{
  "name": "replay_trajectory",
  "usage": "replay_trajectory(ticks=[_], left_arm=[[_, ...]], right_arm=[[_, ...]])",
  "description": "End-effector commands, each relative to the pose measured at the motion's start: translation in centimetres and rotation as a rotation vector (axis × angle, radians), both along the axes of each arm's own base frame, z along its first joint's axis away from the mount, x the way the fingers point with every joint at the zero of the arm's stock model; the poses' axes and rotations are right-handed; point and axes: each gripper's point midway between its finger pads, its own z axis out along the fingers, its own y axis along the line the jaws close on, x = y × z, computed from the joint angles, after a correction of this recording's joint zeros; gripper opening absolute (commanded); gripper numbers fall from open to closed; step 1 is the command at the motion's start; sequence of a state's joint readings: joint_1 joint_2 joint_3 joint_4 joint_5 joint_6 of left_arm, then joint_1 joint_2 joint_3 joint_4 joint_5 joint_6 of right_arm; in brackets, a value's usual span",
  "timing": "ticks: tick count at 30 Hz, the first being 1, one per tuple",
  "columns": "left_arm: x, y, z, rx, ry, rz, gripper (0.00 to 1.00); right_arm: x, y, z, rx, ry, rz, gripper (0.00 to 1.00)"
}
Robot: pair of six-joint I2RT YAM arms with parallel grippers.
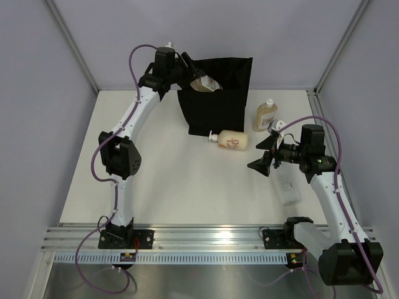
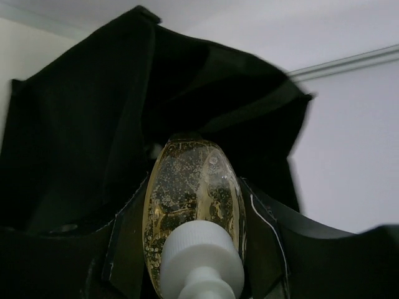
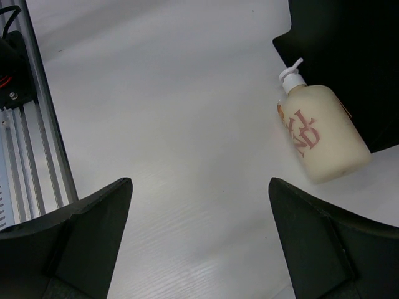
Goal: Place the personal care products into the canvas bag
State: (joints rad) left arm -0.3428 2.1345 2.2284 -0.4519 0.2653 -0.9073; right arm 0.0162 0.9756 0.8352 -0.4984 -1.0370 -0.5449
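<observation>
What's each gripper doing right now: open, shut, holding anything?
Left gripper: closed on an amber bottle, at the mouth of the black bag.
Right gripper: open, holding nothing.

The cream pump bottle (image 3: 321, 134), lying at two o'clock in the right wrist view, carries large reddish-brown capitals in two rows, turned sideways; one row ends in "ND"; the other row cannot be read for sure; the pale label on the standing amber bottle (image 1: 264, 115), at one o'clock from above, is too small to read.
</observation>
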Motion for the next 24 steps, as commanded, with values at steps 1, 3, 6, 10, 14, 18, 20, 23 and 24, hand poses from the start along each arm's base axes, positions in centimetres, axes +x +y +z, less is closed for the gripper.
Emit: replay_trajectory(ticks=[1, 3, 6, 10, 14, 18, 20, 23, 24], left_arm=[[-1.4, -1.4, 6.2, 0.084, -0.256, -0.056, 0.07], [-2.4, -2.7, 5.5, 0.186, -0.288, -0.111, 0.21], [-3.0, -2.9, 4.4, 0.307, -0.309, -0.121, 0.57], [-3.3, -2.0, 4.9, 0.401, -0.355, -0.106, 0.82], [-4.0, -1.1, 6.4, 0.443, -0.398, -0.102, 0.98], [-5.5, -0.2, 7.9, 0.456, -0.438, -0.097, 0.99], [-6.1, 0.6, 7.7, 0.489, -0.451, -0.095, 0.99], [-8.5, 2.3, 9.9, 0.514, -0.508, -0.077, 0.99], [-9.2, 2.8, 10.3, 0.521, -0.518, -0.071, 0.99]], right_arm=[[0.3, -0.1, 0.4, 0.001, -0.034, 0.002, 0.99], [0.4, -0.2, 0.3, -0.003, -0.032, -0.001, 0.99], [0.7, -0.4, 0.2, -0.009, -0.025, -0.022, 1.00], [2.5, -1.9, 0.2, 0.016, 0.036, -0.152, 1.00], [6.3, -4.0, 0.7, 0.069, 0.106, -0.385, 0.99], [9.8, -5.8, 2.4, 0.166, 0.236, -0.630, 1.00], [12.7, -8.2, 3.2, 0.192, 0.246, -0.818, 1.00], [15.9, -10.4, 3.9, 0.247, 0.268, -0.994, 0.99], [16.6, -10.5, 3.9, 0.280, 0.300, -1.025, 1.00]])
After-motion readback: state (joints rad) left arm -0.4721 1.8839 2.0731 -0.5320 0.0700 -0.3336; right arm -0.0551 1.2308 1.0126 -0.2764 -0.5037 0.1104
